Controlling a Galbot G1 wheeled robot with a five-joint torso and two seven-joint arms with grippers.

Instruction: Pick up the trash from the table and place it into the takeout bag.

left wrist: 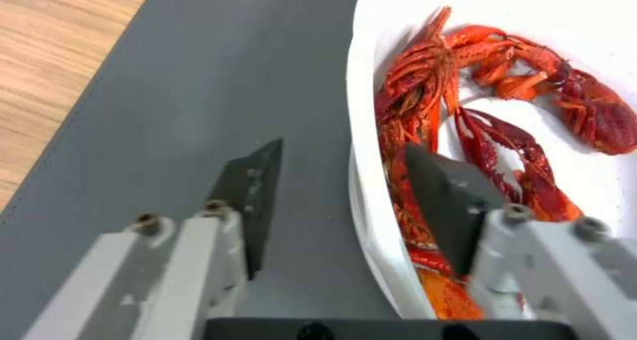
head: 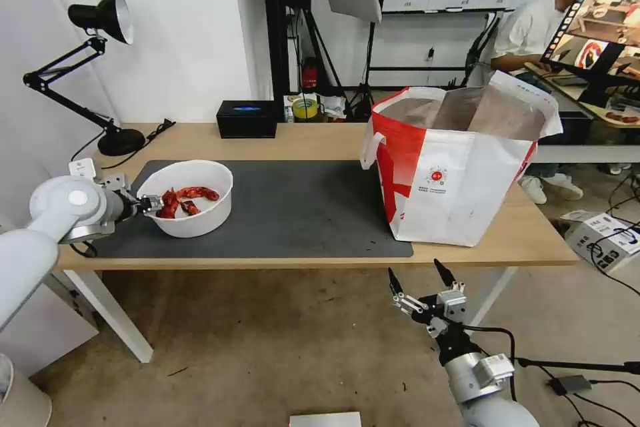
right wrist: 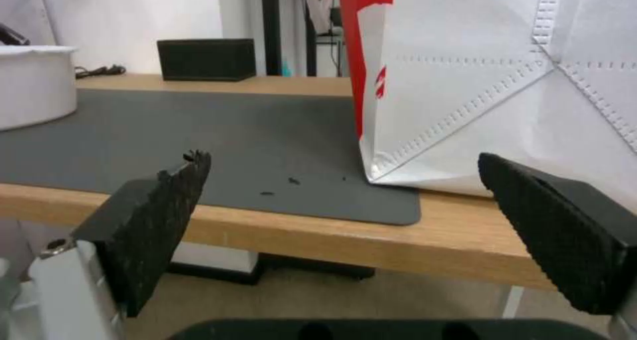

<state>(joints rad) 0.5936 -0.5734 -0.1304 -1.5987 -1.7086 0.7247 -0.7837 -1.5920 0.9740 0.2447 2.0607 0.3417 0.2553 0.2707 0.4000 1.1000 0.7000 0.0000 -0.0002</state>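
While the long light-wood bench spreads ahead of both arms, the white-and-red takeout bag stands upright on its right end, just beyond and above the right pincer, which hangs below the bench edge with its jaws spread wide and nothing between them. Across the dark grey mat, well apart from the bag, the white bowl of red food scraps sits at the left pincer, whose open jaws straddle the near rim, one finger inside, one finger outside over the mat.
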